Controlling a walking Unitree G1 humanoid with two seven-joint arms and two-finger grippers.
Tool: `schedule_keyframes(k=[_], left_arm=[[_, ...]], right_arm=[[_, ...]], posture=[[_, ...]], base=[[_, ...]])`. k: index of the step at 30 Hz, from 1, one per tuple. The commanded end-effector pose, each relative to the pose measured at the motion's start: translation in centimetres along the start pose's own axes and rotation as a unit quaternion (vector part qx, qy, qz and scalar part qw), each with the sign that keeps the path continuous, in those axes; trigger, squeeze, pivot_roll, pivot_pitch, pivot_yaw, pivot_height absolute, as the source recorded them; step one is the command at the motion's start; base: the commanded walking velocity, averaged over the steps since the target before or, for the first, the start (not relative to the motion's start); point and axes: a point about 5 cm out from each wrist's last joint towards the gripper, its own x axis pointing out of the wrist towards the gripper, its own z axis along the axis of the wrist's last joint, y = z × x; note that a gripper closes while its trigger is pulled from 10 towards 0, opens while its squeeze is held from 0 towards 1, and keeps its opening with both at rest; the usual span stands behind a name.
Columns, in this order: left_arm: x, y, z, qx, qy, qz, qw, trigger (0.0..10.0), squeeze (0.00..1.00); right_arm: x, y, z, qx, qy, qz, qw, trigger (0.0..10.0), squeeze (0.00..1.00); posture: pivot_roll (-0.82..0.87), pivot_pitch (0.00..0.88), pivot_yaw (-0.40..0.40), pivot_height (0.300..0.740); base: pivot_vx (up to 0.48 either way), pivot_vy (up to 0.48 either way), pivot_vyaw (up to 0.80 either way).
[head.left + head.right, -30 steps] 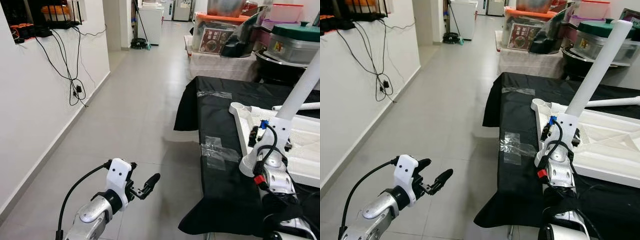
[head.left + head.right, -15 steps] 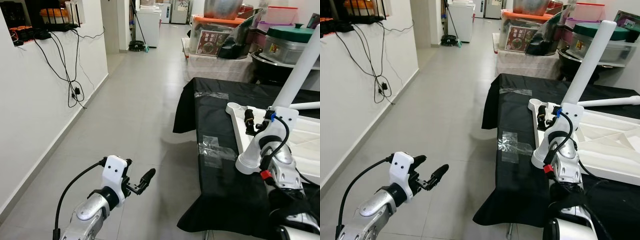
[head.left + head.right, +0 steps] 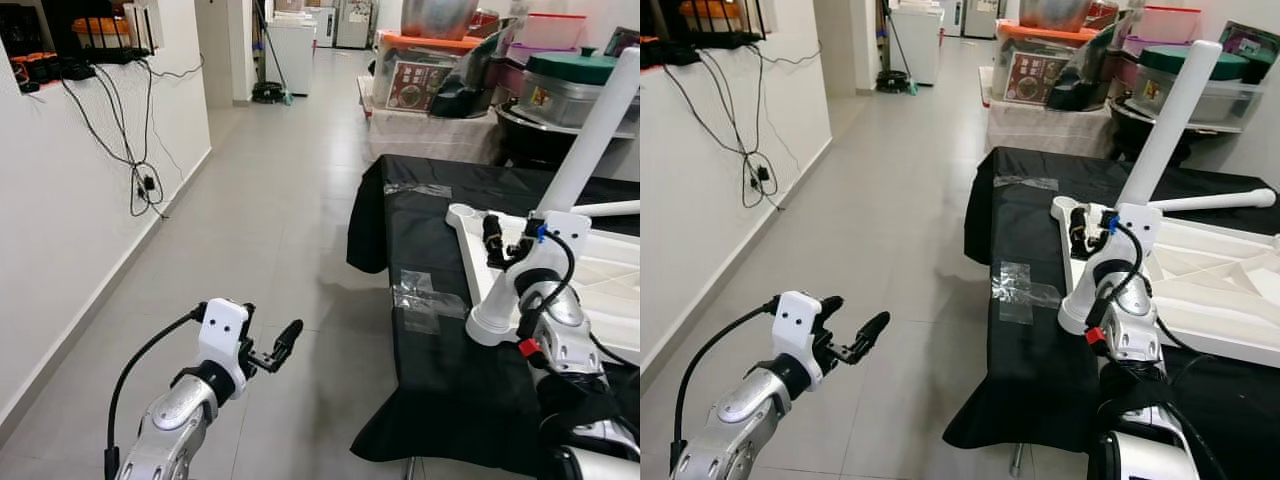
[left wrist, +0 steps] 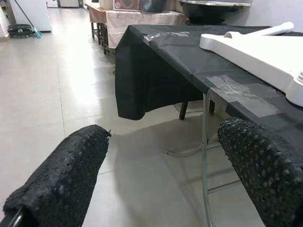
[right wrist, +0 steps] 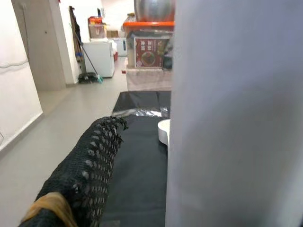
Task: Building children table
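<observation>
Left eye view: the white table leg (image 3: 598,125) is gripped near its base by the right pincer (image 3: 510,245), tilted, its wide foot resting on the black-draped counter (image 3: 430,360) beside the inverted white tabletop (image 3: 620,290), presumably for fitting.

Right eye view: the left pincer (image 3: 845,335) hangs released over the floor (image 3: 910,200), holding nothing. Lidded storage bins (image 3: 1185,80) stand behind; a printed box can be made out in one.

Left wrist view: two fingers (image 4: 57,177) are parted.

Right wrist view: the leg lies against one finger (image 5: 85,175).
</observation>
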Motion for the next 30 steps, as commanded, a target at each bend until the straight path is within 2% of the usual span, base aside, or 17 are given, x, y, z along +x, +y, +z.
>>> schedule_keyframes(k=[1, 8, 30], left_arm=[[0.09, -0.13, -0.21, -0.001, 0.003, 0.001, 1.0, 10.0, 0.0], [0.08, -0.08, -0.21, -0.002, 0.002, 0.004, 1.0, 10.0, 0.0], [0.05, -0.2, -0.35, -0.003, 0.006, 0.001, 1.0, 10.0, 0.0]], right_arm=[[0.3, -0.02, 0.1, -0.009, 0.002, -0.007, 1.0, 10.0, 0.0], [0.63, -0.25, 0.01, -0.008, 0.009, -0.03, 0.999, 10.0, 0.0], [1.04, -0.07, -0.26, -0.007, 0.018, -0.043, 0.999, 10.0, 0.0]], posture=[[0.07, 0.0, -0.07, 0.74], [0.07, 0.0, -0.073, 0.74], [0.07, 0.0, -0.075, 0.74]], base=[[0.0, -0.428, 0.0], [0.0, -0.466, 0.0], [0.0, -0.472, 0.0]])
